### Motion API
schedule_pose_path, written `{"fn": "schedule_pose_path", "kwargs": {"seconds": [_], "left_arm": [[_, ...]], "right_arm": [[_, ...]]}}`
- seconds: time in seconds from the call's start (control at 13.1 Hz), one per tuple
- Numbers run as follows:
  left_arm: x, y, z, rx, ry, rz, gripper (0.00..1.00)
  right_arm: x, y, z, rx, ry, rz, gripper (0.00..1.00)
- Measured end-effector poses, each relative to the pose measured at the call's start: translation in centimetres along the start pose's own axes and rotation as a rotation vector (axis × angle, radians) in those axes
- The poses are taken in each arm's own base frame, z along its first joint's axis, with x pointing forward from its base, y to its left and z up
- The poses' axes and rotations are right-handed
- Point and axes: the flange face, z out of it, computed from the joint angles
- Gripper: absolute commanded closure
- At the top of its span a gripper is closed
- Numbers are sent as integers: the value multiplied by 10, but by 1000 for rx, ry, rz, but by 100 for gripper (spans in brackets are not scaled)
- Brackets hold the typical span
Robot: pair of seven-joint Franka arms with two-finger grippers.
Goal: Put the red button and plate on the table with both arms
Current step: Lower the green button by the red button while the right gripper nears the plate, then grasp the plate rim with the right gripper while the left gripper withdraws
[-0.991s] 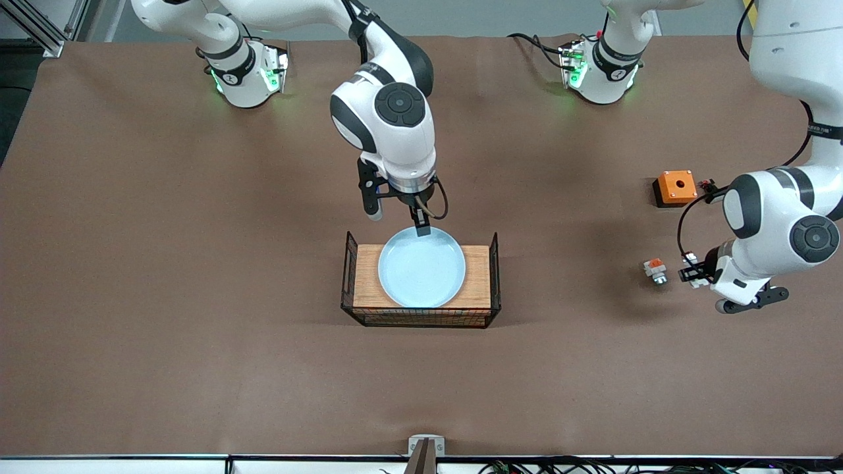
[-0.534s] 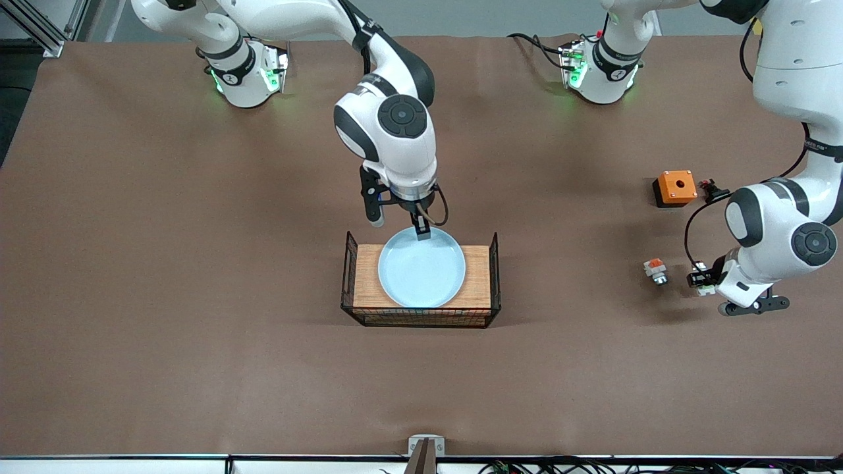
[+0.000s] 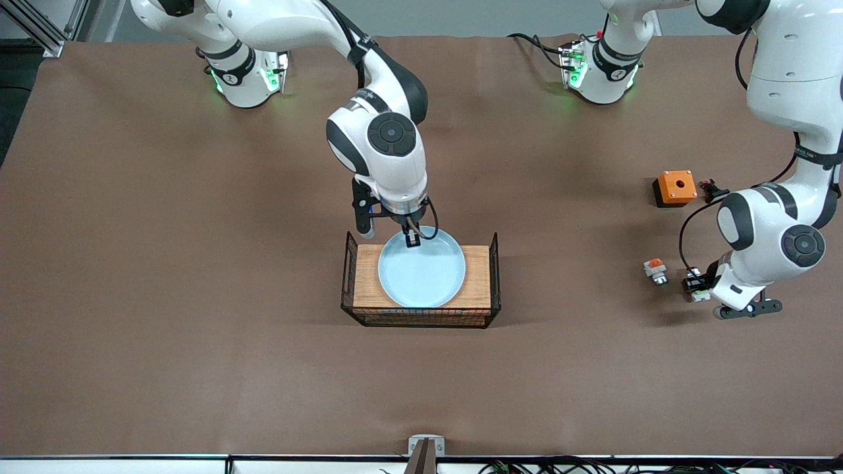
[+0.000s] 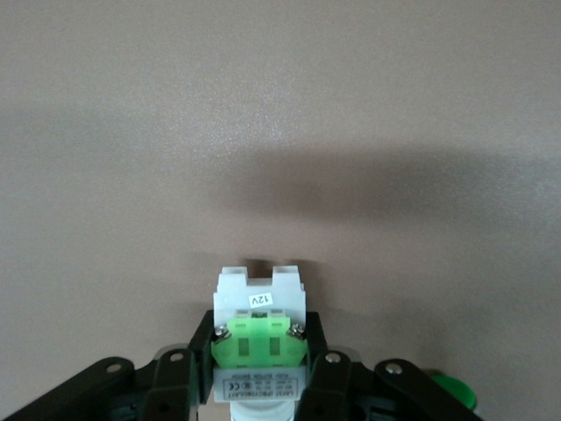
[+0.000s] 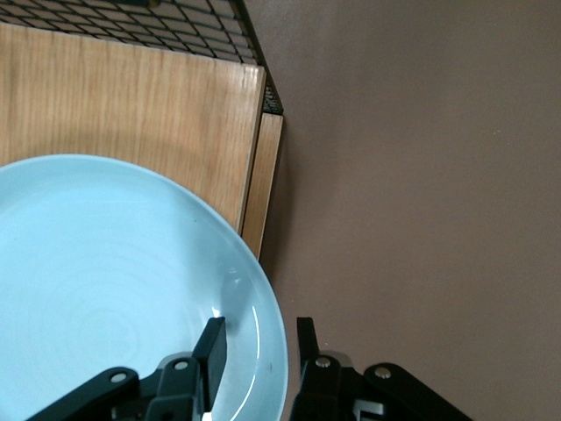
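The light blue plate (image 3: 421, 270) lies on the wooden-topped wire crate (image 3: 477, 276) at mid-table. My right gripper (image 3: 409, 238) is low over the plate's rim on the robots' side. In the right wrist view the gripper (image 5: 260, 344) is open, one finger (image 5: 213, 344) inside the plate (image 5: 105, 289) and the other outside the rim. My left gripper (image 3: 697, 284) is low over the brown table (image 3: 197, 263) at the left arm's end. It is shut on the red button (image 4: 259, 294), whose green block shows between the jaws; its red cap is hidden.
A similar small part with an orange block (image 3: 654, 269) lies on the table beside my left gripper. An orange square box with a hole (image 3: 676, 186) sits farther from the front camera, with a small dark piece (image 3: 710, 190) beside it.
My right gripper has come down onto the plate's rim, fingers now astride it. My left gripper has sunk slightly toward the table with the button held.
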Motion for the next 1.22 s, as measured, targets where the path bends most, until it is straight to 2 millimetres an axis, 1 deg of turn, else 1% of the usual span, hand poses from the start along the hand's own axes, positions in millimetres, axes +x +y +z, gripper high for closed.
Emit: {"fn": "schedule_pose_path", "kwargs": {"seconds": [0.08, 0.15, 0.23, 0.3, 0.38, 0.46, 0.61, 0.76, 0.84, 0.99, 1.22], "left_arm": [[0, 0, 3, 0, 0, 0, 23], [0, 0, 4, 0, 1, 0, 4], [2, 0, 2, 0, 7, 0, 1], [4, 0, -2, 0, 18, 0, 1], [8, 2, -11, -2, 33, 2, 1], [12, 5, -25, -7, 49, 5, 1], [17, 19, -69, -26, 60, 20, 1], [15, 32, -129, -43, 71, 36, 1], [11, 37, -159, -49, 75, 38, 1], [-1, 40, -211, -54, 75, 43, 1], [-24, 52, -277, -61, 62, 69, 1]], "right_arm": [[-2, 1, 0, 4, -4, -4, 77], [-4, 1, 1, 7, -7, -11, 83], [-6, 3, 3, 7, -6, -23, 87], [-7, 3, 5, 6, -6, -38, 92], [-7, 3, 7, 5, -5, -46, 99], [-7, 3, 7, 6, -5, -49, 100], [-9, -1, -1, 21, -12, -49, 100], [-9, 0, 0, 21, -12, -50, 100], [-9, 0, 0, 21, -12, -50, 100], [-9, -1, -1, 21, -12, -50, 100], [-10, -1, -6, 21, -13, -50, 100]]}}
